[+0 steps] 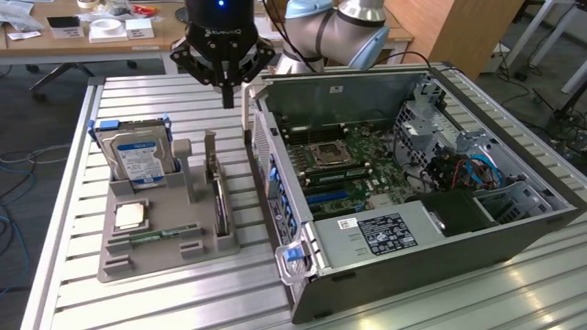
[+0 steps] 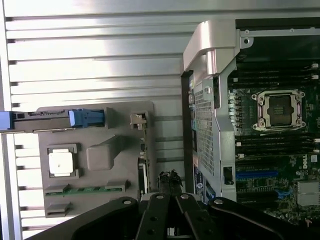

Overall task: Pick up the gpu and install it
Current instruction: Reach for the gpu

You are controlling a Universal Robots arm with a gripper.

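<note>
Gripper (image 1: 227,100) shut and empty, poised over the gap between the grey parts tray (image 1: 161,258) and the open computer case (image 1: 458,247); the gpu (image 1: 219,203) was not yet lifted.

The gripper's two fingers were pressed together with nothing between them, hanging above the slatted table (image 1: 137,103) near the case's side wall. The gpu stood on edge in a slot of the tray, on the side nearest the case, with its metal bracket towards the arm. In the wrist view the closed fingertips (image 2: 170,180) lay just beside the card's thin edge (image 2: 142,172), apart from it. The tray also carried a hard drive (image 1: 137,158) with a blue-white label standing upright, a processor (image 1: 131,216) lying flat, and a narrow green RAM stick (image 1: 151,236). The case lay on its side with its motherboard (image 1: 348,158) exposed.
</note>
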